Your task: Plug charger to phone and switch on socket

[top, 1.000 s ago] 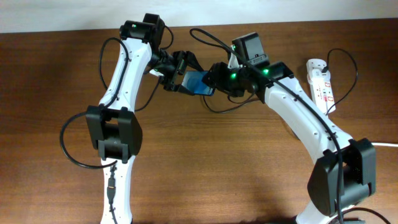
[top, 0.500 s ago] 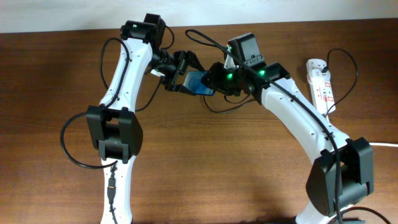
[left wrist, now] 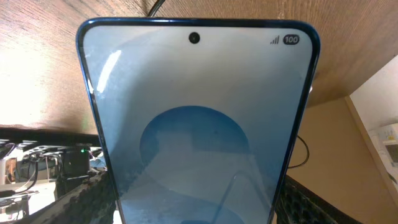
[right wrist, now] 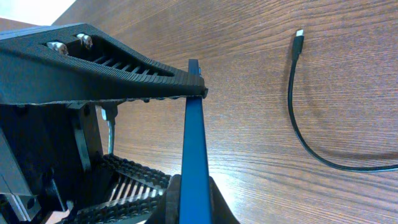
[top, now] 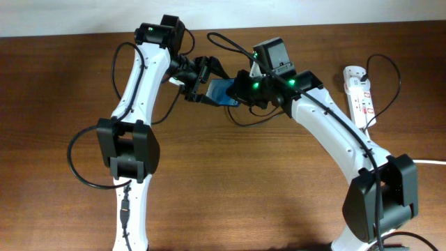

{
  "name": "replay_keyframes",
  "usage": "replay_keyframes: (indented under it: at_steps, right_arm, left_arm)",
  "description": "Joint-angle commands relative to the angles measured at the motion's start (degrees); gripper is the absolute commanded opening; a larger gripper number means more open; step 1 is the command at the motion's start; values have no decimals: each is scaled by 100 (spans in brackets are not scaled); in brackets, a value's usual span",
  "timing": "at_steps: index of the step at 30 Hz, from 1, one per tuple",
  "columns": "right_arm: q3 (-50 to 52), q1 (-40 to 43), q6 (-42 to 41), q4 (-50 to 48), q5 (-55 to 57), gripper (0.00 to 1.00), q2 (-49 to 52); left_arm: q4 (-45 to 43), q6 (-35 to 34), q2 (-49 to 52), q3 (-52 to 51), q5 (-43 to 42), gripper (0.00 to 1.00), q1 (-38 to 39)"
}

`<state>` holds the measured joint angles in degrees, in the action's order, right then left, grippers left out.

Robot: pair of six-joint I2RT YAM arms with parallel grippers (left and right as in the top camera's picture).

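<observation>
From above, both arms meet at the far middle of the table [top: 230,181], and the phone [top: 221,91] hangs between them, clear of the wood. Its long axis runs left to right there, just a sliver of blue showing. The socket [top: 359,90] sits far right, well apart from the action.

Over to the left wrist camera: the screen fills the frame, the camera hole at the end away from the left gripper [top: 203,82], so the phone's top end points right. Ribbed fingers [left wrist: 87,199] press in on both long sides, so the left is clamped across the phone's width.

The right wrist camera gives what neither other view does: the phone edge-on, a thin blue blade standing upright in frame. The right gripper [top: 242,88] has its fingers [right wrist: 171,200] squeezed against the two faces at the near end.

Beyond it lies the charger [right wrist: 290,90], loose on the table, its plug tip [right wrist: 299,36] pointing away, touching nothing.
</observation>
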<state>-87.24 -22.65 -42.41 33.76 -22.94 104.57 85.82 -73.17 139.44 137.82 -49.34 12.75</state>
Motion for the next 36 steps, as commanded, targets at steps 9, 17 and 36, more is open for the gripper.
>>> replay_keyframes:
  at_steps: [9,17,36]
  right_arm:
    - [-116,142,249,11,-136,4,81]
    - [-116,365,293,155,-387,4,79]
    - [-118,1751,-717,44,-372,4,-1943]
  left_arm:
    - [35,-57,-26,157,-190,82,22]
    - [9,-57,-26,157,-170,99,22]
    - [-3803,4437,-26,157,-3552,99,-221]
